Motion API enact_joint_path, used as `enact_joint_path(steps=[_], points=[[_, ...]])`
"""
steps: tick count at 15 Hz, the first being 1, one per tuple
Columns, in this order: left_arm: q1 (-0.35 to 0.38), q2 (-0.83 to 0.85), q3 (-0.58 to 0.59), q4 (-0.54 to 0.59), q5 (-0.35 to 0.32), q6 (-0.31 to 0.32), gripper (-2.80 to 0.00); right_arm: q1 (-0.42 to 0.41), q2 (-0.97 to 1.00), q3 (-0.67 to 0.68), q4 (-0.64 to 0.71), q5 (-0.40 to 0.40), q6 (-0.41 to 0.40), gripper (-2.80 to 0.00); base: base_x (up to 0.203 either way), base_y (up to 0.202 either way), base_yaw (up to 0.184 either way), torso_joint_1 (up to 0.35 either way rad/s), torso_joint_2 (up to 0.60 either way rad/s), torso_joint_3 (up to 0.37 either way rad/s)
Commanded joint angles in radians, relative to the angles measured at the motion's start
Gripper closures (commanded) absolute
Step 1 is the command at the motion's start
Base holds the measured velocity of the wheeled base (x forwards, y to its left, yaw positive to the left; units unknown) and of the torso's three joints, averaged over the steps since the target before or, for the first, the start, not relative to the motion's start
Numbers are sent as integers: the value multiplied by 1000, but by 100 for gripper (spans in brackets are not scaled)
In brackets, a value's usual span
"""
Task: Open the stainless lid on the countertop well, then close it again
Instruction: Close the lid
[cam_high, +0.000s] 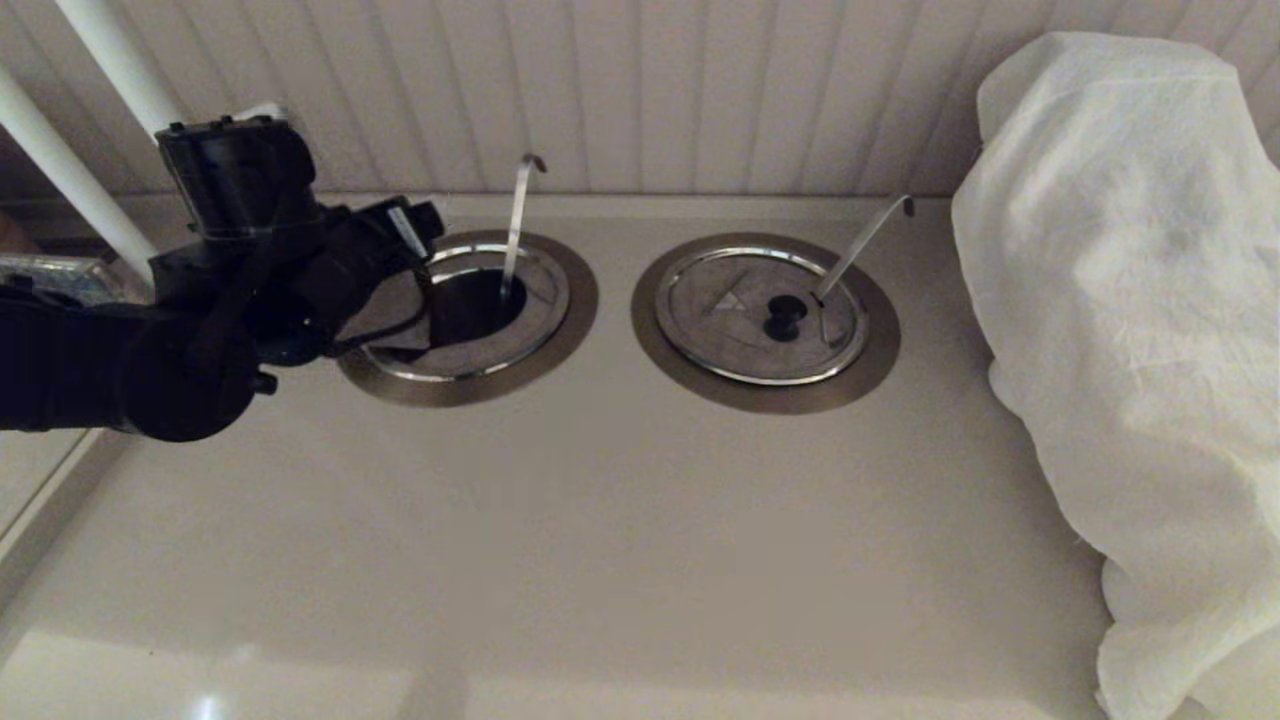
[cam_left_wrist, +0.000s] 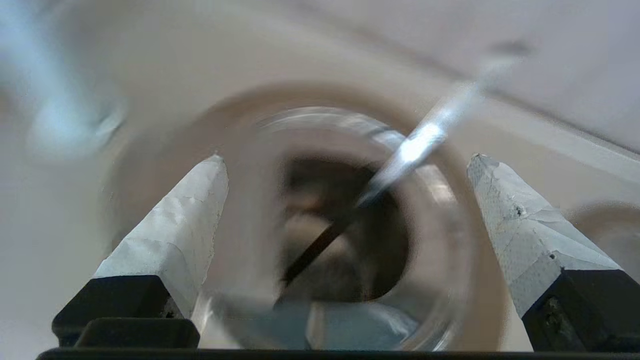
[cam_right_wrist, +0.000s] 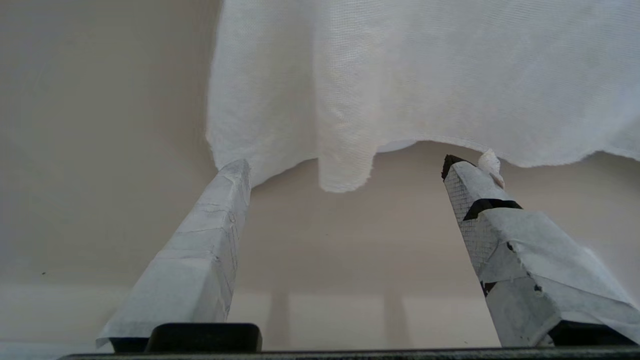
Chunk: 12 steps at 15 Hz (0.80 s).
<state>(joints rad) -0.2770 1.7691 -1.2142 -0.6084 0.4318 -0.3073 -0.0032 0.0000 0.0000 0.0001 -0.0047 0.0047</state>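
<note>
Toward the rear left of the beige surface (cam_high: 600, 520), the countertop well (cam_high: 545, 325), a round dark hole rimmed by a wide flat brushed-steel ring, stands uncovered. Its opening shows black. A near-upright flat steel ladle stem with a hooked top (cam_high: 516, 215) rises out of the hole, its lower end dipping into the dark. What else the well holds cannot be told.

The left pincer (cam_high: 420, 235) hangs over the left rear side of that ring, with its black arm reaching in from the surface's left edge and hiding the ring's left part. In the left wrist view the left pincer (cam_left_wrist: 345, 165) has its two white-taped fingers (cam_left_wrist: 175, 235) spread wide with nothing between them. The well (cam_left_wrist: 450, 210) and the stem (cam_left_wrist: 415, 145) lie blurred beyond the tips. The stainless lid cannot be made out with certainty. A blurred grey-blue shape at the well's edge nearest the camera may be it.

Just beside the open well, toward the right, a twin steel ring carries a round flat steel disc (cam_high: 730, 325) seated shut, with a black knob (cam_high: 785, 315) and a strongly slanted stem (cam_high: 862, 243).

A white crumpled cloth (cam_high: 1130, 300) drapes a bulky shape along the surface's right edge. The right pincer (cam_right_wrist: 345, 167) hangs before this cloth (cam_right_wrist: 425, 75), fingers apart and empty.
</note>
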Motion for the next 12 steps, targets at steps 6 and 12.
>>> enact_joint_path(steps=[6, 12], points=[[121, 24, 131, 121, -13, -369, -280, 0, -2, 2, 0, 0, 0, -280, 0, 0, 0, 0, 0, 0], [156, 67, 124, 88, -80, -437, -280, 0, -2, 2, 0, 0, 0, -280, 0, 0, 0, 0, 0, 0]])
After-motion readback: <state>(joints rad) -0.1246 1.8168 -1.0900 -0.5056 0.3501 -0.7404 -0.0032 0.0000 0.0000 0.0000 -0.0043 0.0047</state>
